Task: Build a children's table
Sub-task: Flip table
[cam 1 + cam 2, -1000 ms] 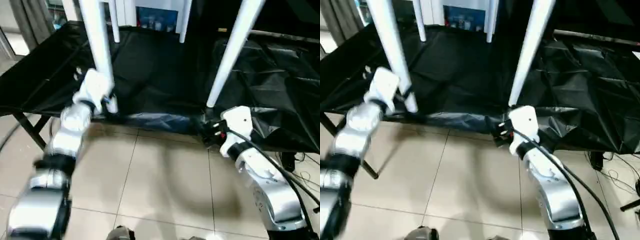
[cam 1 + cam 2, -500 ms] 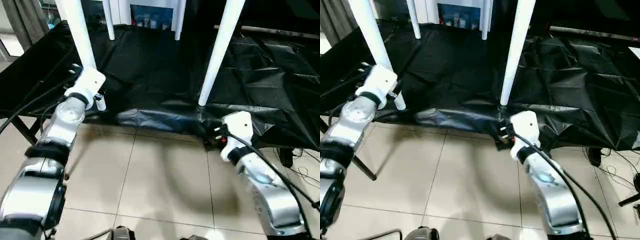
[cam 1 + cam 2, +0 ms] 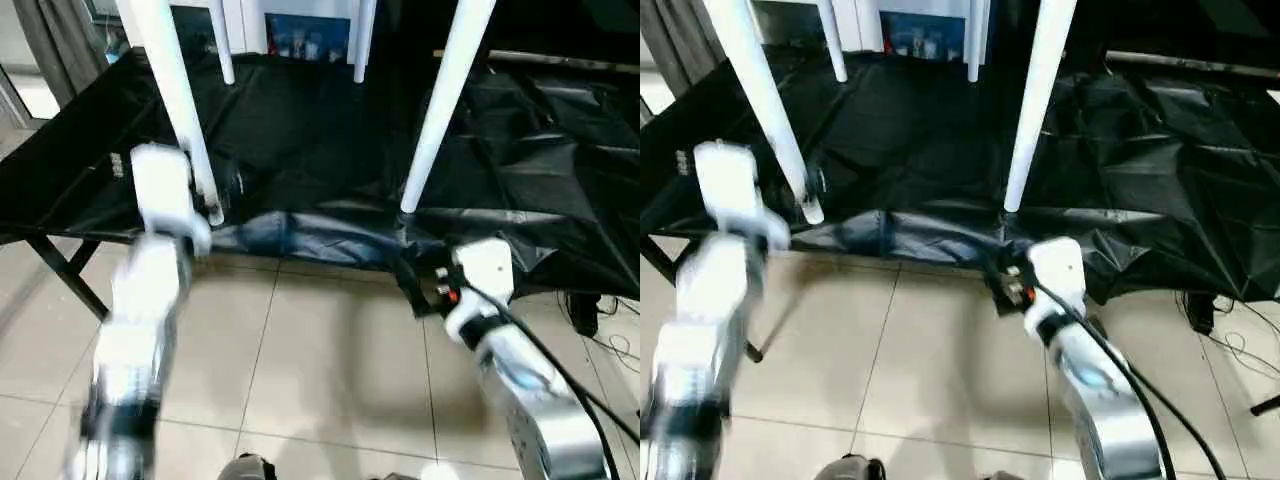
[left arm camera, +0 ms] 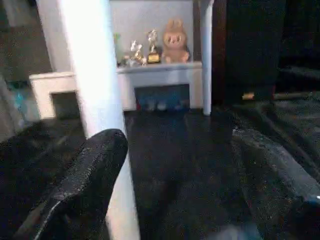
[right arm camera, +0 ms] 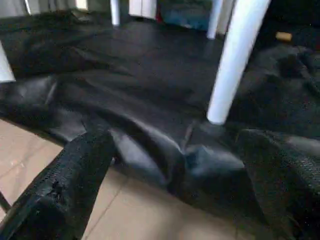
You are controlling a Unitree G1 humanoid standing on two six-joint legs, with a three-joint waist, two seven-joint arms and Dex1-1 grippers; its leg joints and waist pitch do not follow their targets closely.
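Observation:
The children's table stands on its legs on a black cloth (image 3: pixel 300 130), and its top is out of view above. Its left front leg (image 3: pixel 180 110) and right front leg (image 3: pixel 440 110) rise out of the picture, with two back legs (image 3: pixel 225 50) behind them. My left gripper (image 4: pixel 175 145) is open, and the left front leg (image 4: pixel 95 100) stands just past one of its fingers (image 4: pixel 85 180). My right gripper (image 5: pixel 172 140) is open just in front of the cloth's front edge. It faces the foot of the right front leg (image 5: pixel 222 112) without touching it.
A white cabinet (image 4: pixel 160 65) with small figures stands beyond the cloth. The cloth hangs over the bench's front edge above a tiled floor (image 3: pixel 330 350). A dark bench strut (image 3: pixel 60 270) slants at the left. Cables (image 3: pixel 600 330) lie on the floor at the right.
My left arm has swung and now shows blurred, its gripper a little higher beside the left front leg. The right arm has hardly moved. The view has shifted slightly.

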